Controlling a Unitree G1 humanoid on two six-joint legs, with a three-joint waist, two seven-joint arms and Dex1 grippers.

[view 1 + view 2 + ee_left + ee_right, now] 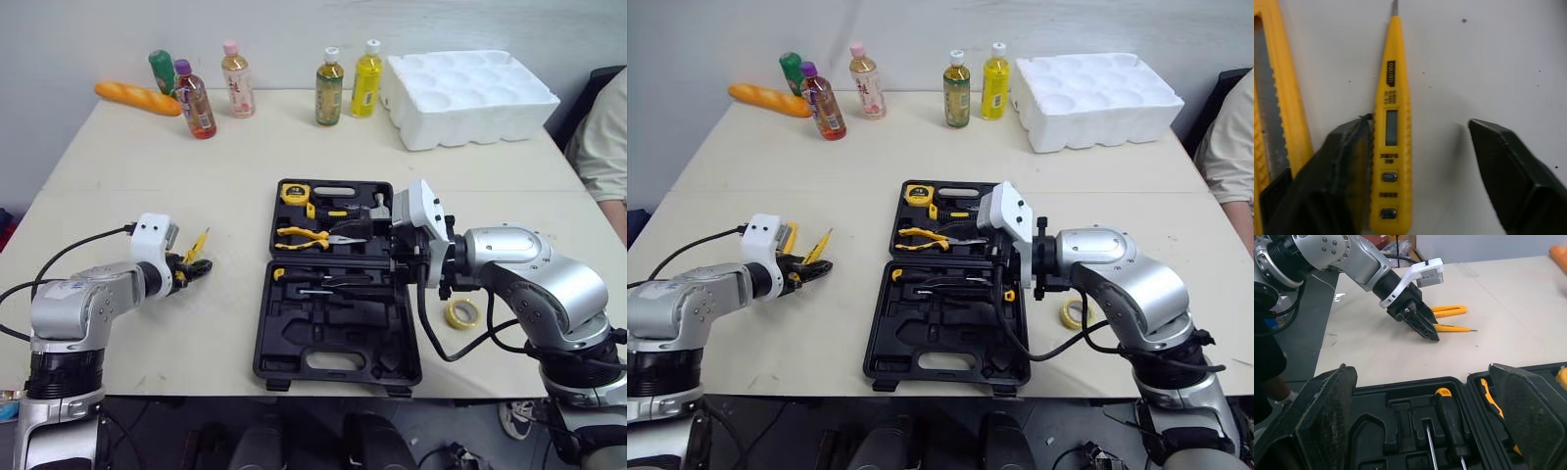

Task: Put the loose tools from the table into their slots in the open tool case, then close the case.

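on my left, the left jaws stand spread astride the yellow tester pen (1391, 122) on the counter (147, 166), its length running straight ahead between them, hugging one side. the right jaws hang spread over the open tool case (333, 343); my left arm is nearer.

Lab w/ table (147, 176) (5 bottles (330, 88), foam tray (470, 98)).

light: bright, even | shadows: soft, faint beside tester pen (1392, 122) | table (147, 176): evenly lit
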